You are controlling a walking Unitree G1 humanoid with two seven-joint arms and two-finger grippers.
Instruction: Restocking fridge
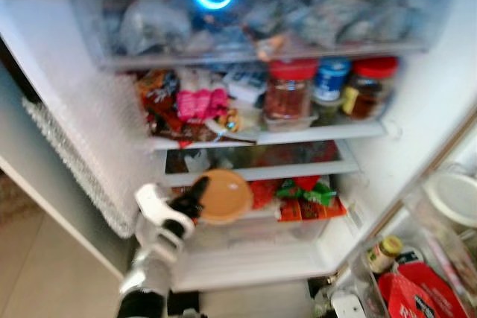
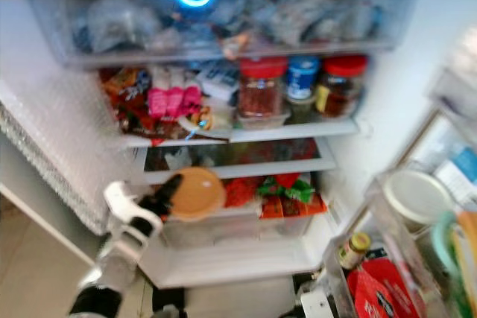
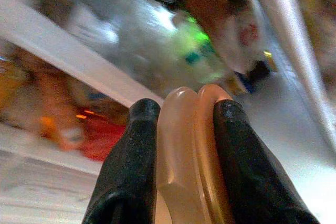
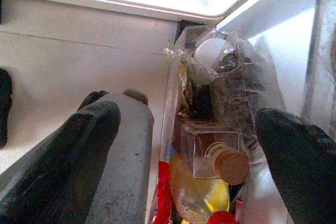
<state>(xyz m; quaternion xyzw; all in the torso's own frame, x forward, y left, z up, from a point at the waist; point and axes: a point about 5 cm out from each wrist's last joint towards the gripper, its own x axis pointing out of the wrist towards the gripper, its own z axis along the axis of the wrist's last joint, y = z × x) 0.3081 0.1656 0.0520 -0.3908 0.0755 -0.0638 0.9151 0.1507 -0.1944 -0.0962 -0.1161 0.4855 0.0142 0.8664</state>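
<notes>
While my left gripper (image 1: pixel 195 197) is clamping the tan lidded container (image 1: pixel 223 196) by its rim, reaching toward the fridge's lower shelf (image 1: pixel 246 258) to stock it, my right gripper (image 4: pixel 184 145) is hanging spread apart.

— What's on your middle shelf (image 1: pixel 328 132), center frame?
— You've got red-lidded jars (image 1: pixel 289 88), a blue-lidded jar (image 1: pixel 330 80) and pink packets (image 1: pixel 200 102) standing on it.
— And lower down?
— Your lower shelf (image 1: pixel 253 174) sits above red and green packets (image 1: pixel 309 197) resting on the clear drawer (image 1: pixel 261 232).

Jars (image 1: pixel 289 88) at right on the middle shelf (image 1: pixel 328 132), packets (image 1: pixel 195 102) at left; round container (image 1: pixel 223 196) below, before the lower shelf. Door bin (image 1: pixel 417 258) at far right holding a small bottle (image 1: pixel 383 252).
</notes>
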